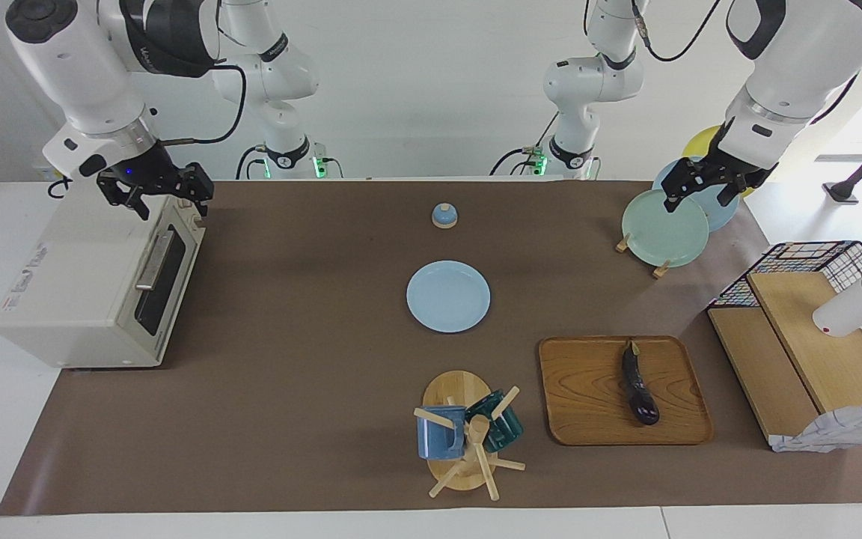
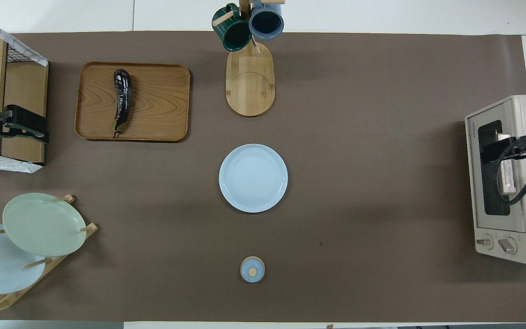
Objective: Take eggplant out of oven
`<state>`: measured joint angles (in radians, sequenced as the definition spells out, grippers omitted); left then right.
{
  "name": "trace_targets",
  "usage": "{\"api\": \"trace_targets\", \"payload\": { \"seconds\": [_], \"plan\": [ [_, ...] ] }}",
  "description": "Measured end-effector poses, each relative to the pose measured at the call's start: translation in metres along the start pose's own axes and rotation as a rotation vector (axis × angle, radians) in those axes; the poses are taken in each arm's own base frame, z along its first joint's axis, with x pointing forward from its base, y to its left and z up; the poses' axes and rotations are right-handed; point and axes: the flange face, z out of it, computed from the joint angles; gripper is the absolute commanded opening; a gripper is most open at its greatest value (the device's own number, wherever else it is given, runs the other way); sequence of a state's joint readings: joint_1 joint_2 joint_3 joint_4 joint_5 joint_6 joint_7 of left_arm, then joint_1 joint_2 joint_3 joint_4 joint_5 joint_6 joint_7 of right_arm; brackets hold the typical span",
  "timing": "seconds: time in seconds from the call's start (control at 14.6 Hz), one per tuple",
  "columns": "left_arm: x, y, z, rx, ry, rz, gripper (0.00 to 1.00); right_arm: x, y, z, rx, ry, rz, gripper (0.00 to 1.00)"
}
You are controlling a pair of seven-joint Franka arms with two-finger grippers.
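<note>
Eggplant (image 1: 640,383) lies on the wooden tray (image 1: 588,419), lower right of the facing view, stem end toward the robots, nothing touching it. Toaster oven (image 1: 79,284) sits at the left of that view, door shut. Right gripper (image 1: 156,196) hangs over the oven's top front edge, fingers apart, empty. Left gripper (image 1: 704,183) is raised over the plate rack (image 1: 663,224) at upper right, fingers apart, empty. Light blue plate (image 1: 448,296) sits mid-table; mug tree (image 1: 468,442) at the bottom centre.
</note>
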<state>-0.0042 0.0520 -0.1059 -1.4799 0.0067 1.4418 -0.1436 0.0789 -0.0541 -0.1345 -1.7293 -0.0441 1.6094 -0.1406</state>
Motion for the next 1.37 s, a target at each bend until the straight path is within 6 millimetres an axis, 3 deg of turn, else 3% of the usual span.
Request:
{"api": "trace_targets", "payload": {
  "seconds": [0.21,0.55,0.89,1.37],
  "plan": [
    [-0.001,0.003,0.013,0.003,-0.011,0.004,1.00,-0.001,0.008,0.000,0.012,0.001,0.017,1.00],
    [-0.002,0.005,0.003,-0.003,0.049,0.008,1.00,-0.002,0.011,0.000,0.014,0.001,0.024,1.00],
    [-0.005,0.009,0.014,-0.002,0.053,0.014,1.00,-0.003,0.010,-0.001,0.014,0.003,0.022,1.00],
    [-0.006,0.012,0.013,-0.008,0.054,0.038,1.00,-0.003,0.008,-0.001,0.014,0.002,0.019,1.00]
  ]
}}
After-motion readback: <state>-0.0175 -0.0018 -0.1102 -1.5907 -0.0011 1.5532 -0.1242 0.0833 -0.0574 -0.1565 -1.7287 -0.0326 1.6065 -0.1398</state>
